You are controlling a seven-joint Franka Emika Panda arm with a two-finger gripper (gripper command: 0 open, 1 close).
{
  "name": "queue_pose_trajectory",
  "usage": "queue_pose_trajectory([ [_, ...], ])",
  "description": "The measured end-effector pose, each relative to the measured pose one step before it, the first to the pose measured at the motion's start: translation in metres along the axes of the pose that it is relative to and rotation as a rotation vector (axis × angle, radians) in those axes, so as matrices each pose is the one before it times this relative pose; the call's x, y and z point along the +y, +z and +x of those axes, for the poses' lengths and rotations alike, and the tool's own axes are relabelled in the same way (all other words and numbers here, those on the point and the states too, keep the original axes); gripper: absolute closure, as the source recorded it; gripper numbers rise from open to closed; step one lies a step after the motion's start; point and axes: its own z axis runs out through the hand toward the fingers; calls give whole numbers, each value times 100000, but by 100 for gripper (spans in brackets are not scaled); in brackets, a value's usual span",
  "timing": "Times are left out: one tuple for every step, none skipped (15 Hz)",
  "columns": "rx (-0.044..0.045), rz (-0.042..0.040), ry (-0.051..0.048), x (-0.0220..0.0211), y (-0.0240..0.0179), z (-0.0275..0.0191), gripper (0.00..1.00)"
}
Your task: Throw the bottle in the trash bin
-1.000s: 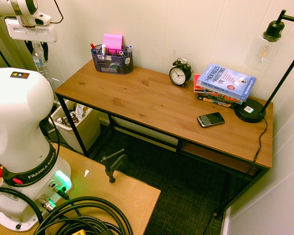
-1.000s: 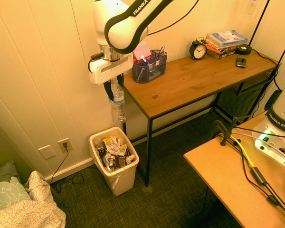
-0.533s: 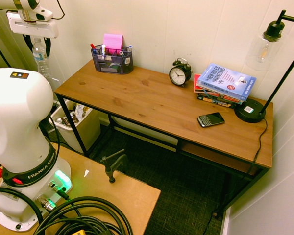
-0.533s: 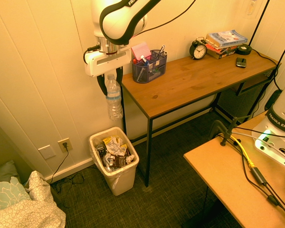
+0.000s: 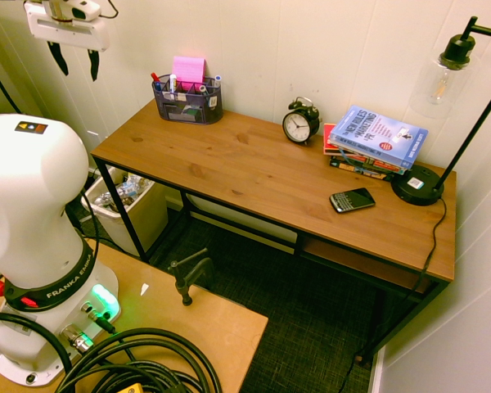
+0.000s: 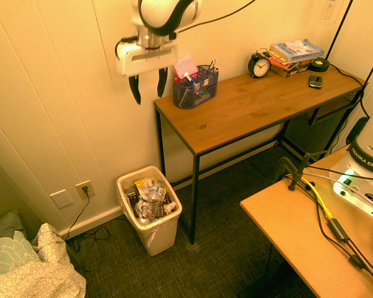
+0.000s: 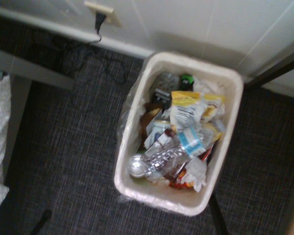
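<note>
My end effector [image 6: 146, 87] is spread and empty. The bottle [image 7: 169, 154] lies far below it, inside the trash bin [image 7: 220, 78]. The throw looks finished; next I only move away.

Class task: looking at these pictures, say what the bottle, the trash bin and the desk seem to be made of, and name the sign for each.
Bottle: clear thin plastic, see-through with ribbed glints.
Trash bin: cream plastic, smooth matte rim; filmy liner.
Desk: wood-look top with grain and knots, perhaps veneer; thin dark legs, likely metal.
</note>
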Motion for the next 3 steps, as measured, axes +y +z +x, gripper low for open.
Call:
queue_pose_trajectory([
  [3748,3381,1900,1473,-2830,1571,0],
  [3968,3224,2641,1614,-2926,1805,0],
  [4211,2822,3099,1701,-2718,1932,0],
])
